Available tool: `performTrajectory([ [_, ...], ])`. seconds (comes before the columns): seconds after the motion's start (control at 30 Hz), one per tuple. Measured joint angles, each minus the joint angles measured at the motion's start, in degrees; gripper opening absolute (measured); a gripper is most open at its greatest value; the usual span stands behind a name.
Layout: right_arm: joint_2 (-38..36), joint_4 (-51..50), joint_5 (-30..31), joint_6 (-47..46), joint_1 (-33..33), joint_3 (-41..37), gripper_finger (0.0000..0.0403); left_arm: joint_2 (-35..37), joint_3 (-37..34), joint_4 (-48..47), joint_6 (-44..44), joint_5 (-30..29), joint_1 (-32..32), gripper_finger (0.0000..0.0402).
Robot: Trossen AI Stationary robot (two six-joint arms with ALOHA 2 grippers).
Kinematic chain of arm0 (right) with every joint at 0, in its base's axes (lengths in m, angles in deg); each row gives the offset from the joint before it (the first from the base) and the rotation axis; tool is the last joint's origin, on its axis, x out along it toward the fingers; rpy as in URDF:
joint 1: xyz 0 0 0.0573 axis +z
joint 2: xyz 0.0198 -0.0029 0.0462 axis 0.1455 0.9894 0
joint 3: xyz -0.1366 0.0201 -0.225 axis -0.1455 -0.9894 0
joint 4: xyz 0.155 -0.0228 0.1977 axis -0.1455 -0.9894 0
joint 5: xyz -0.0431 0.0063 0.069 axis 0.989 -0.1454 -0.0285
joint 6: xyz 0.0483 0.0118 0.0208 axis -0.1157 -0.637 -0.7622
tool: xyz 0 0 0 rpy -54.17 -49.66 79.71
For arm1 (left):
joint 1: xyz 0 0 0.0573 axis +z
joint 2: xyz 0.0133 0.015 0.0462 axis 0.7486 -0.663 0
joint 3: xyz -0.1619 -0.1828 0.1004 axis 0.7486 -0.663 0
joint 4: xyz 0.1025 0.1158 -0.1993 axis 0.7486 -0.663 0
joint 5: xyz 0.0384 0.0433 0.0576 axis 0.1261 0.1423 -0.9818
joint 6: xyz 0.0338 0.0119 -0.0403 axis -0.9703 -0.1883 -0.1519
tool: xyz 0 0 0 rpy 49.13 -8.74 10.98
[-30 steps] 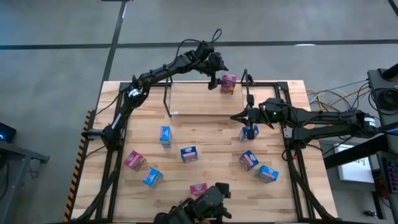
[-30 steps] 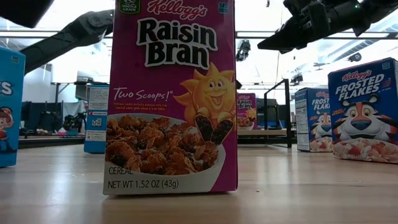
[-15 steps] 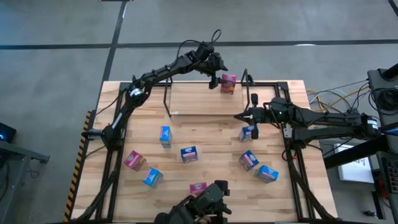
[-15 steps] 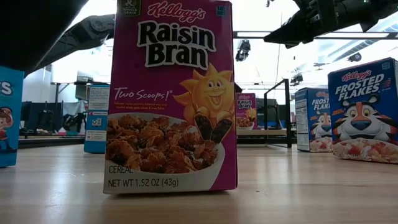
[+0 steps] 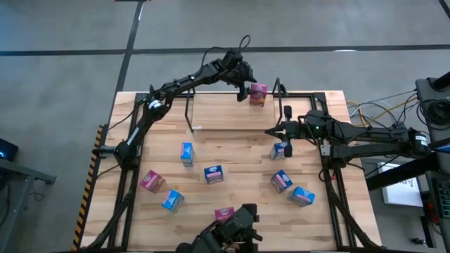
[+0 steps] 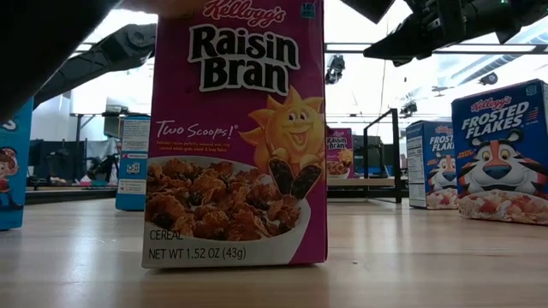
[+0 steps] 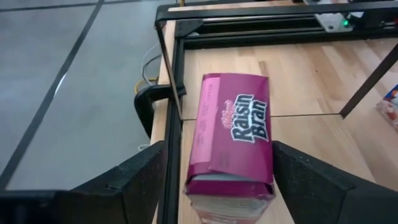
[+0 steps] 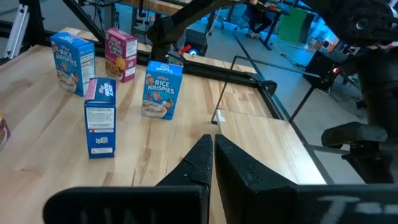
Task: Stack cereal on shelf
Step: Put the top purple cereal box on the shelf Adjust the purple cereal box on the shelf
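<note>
The left tool (image 5: 251, 89) hung spread wide at the far edge of the counter (image 5: 239, 144), its fingers (image 7: 137, 180) flanking a pink box (image 5: 258, 94) on the shelf (image 5: 235, 109), a gap showing only on the left side, gripping nothing. The shelf's thin black posts and the black frame rail crowded close beside that box.

The right tool (image 5: 270, 131) was pinched closed and empty above the counter's middle right, a blue box (image 5: 280, 150) just beside it.

Nine boxes showed from above: one pink on the shelf, eight loose on the counter. Blue: six (image 5: 186, 153) (image 5: 214, 173) (image 5: 172, 200) (image 5: 302, 195). Pink: three (image 5: 151, 181) (image 5: 224, 213). One box (image 5: 281, 180) near the right showed both blue and pink. The nearest pink box blocked about a third of the low view.
</note>
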Motion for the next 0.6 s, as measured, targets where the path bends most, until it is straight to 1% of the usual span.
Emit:
performTrajectory([
  [0.3, 0.0, 0.0, 0.0, 0.0, 0.0, 0.0, 0.0009, 0.0, 0.0, -0.1, 2.0, -0.4, 0.0, 0.0234],
  [0.6, 0.0, 0.0, 0.0, 0.0, 0.0, 0.0, 0.0009, 0.0, 0.0, -0.3, 6.0, -0.4, -0.6, 0.0231],
])
